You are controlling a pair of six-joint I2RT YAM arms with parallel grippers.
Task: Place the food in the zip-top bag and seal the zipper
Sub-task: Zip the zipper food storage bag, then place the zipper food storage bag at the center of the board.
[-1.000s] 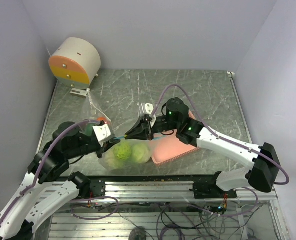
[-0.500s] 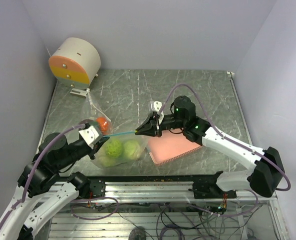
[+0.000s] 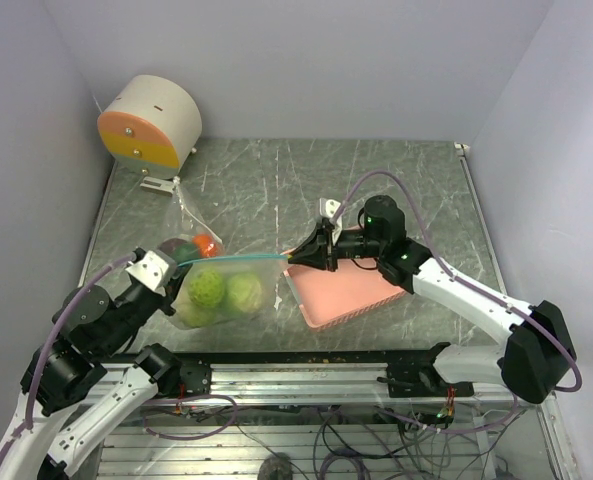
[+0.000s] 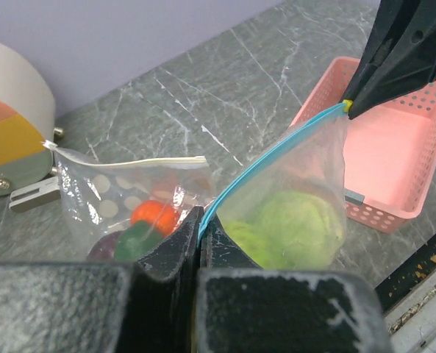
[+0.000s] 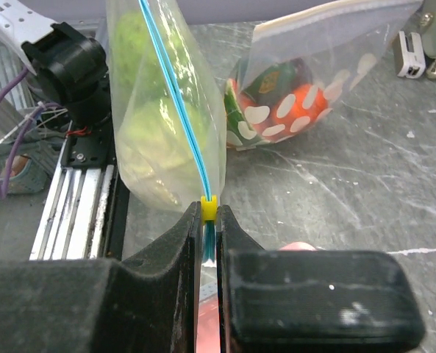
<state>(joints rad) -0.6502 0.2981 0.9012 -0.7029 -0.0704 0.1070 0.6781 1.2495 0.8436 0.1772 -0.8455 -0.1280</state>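
so the whole thing sits in a little booth: plain pale lilac-white back wall [image 3: 326, 70], left wall [image 3: 26, 200] and right wall [image 3: 551, 150] closing in three sides. the table [image 3: 376, 180] is a grey stone-look top with lots of pale scratchy veins, and a thin metal strip [image 3: 481, 225] runs down its right edge. back left corner has a round cream drum [image 3: 151, 122] with an orange and yellow face. the near edge is a silver aluminium rail [image 3: 306, 375] with a tangle of cables [image 3: 306, 440] below it. light is soft and even, shadows faint.
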